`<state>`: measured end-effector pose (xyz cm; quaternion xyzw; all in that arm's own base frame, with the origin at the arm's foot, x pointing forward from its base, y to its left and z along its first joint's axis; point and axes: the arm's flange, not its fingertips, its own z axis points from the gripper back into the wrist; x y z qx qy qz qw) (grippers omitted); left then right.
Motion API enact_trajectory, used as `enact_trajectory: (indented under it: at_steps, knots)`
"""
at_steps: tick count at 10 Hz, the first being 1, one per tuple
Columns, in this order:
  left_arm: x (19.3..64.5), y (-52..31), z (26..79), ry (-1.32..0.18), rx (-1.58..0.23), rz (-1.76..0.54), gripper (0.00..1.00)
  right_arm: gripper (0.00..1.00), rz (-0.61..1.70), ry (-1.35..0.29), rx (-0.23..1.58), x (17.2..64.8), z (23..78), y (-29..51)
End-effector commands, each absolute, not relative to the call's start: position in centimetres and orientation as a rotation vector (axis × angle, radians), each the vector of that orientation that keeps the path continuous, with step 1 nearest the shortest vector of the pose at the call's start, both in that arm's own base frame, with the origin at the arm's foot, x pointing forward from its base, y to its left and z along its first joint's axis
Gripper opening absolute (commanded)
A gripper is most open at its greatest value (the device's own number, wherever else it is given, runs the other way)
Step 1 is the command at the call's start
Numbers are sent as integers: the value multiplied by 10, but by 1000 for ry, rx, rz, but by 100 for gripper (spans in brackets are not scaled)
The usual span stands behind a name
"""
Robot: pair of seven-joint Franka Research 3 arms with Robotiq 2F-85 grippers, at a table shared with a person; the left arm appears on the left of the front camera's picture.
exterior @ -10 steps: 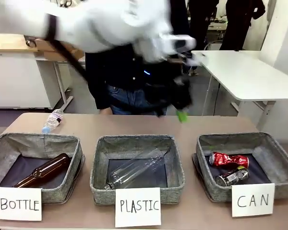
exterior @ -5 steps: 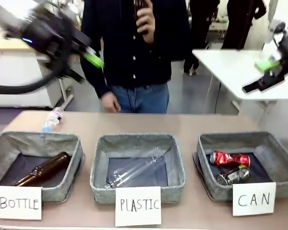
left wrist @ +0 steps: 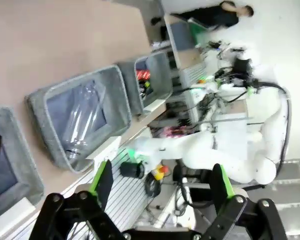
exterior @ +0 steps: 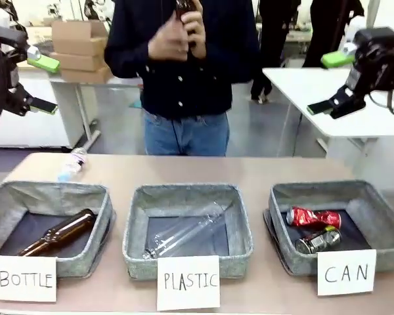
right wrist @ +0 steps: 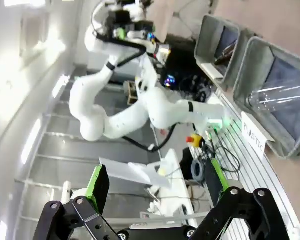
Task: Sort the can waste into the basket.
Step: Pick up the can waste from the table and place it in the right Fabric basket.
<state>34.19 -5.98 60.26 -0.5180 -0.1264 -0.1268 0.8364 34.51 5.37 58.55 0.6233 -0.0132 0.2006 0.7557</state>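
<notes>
Looks like we're basically done here: the red can (exterior: pixel 313 217) and the black can (exterior: pixel 318 241) both lie in the CAN basket (exterior: pixel 285 197) at the near right, and our left gripper (exterior: pixel 44 84) and right gripper (exterior: pixel 329 83) hang up high, jaws wide and empty.

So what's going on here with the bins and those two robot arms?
It's a waste-sorting set-up. The red can and the black can already lie in the CAN basket. A brown bottle lies in the BOTTLE basket and a clear bottle in the PLASTIC basket. The left claw and right claw hang open and empty, raised at either side. The person's hands hold something dark, and a small plastic bottle lies loose on the table.
</notes>
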Motion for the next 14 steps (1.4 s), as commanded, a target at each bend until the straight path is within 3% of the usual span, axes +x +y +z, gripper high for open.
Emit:
enact_trajectory:
  at_steps: [1, 14]
  knots:
    - [355, -76, 612, -266, -1034, -274, 100, 100, 506, -42, 1340, 342, 584, 50]
    - [355, -76, 612, -266, -1034, -274, 100, 100, 506, -42, 1340, 342, 584, 50]
